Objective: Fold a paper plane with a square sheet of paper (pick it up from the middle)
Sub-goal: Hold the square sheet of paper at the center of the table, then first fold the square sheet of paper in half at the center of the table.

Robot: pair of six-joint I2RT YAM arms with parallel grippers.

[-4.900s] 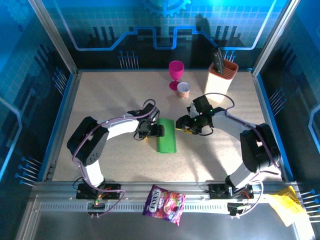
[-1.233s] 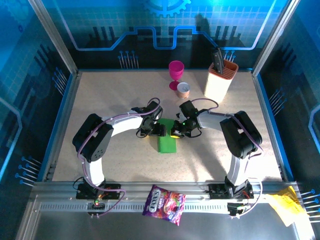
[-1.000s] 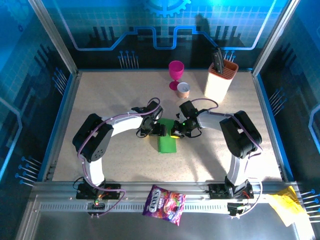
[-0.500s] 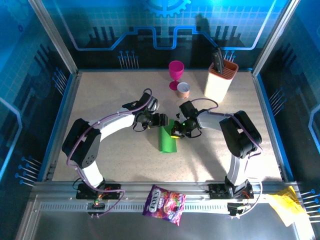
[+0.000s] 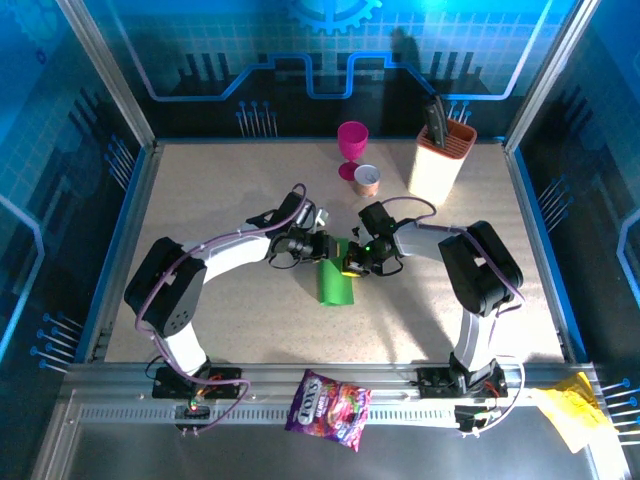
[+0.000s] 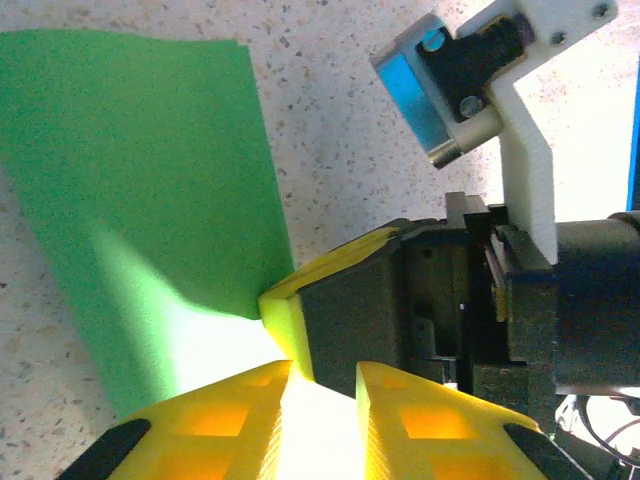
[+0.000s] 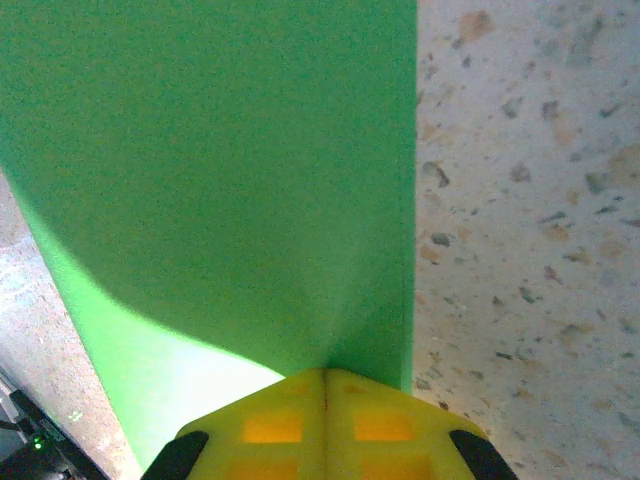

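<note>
paper sheet (image 5: 335, 285), green and folded, lay on the table (image 5: 220, 200) with the right gripper (image 5: 352, 262) clamped on the middle of its right edge; the left gripper (image 5: 322, 248), its hold impossible to tell, would best bite squarely beside it without tugging.

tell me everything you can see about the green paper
The green paper is thin, plain and bright, a narrow strip lying near the middle of the speckled table. Its right edge is pinched near the middle in the shut right claw. The left claw sits close by; whether it grips is unclear.
</note>
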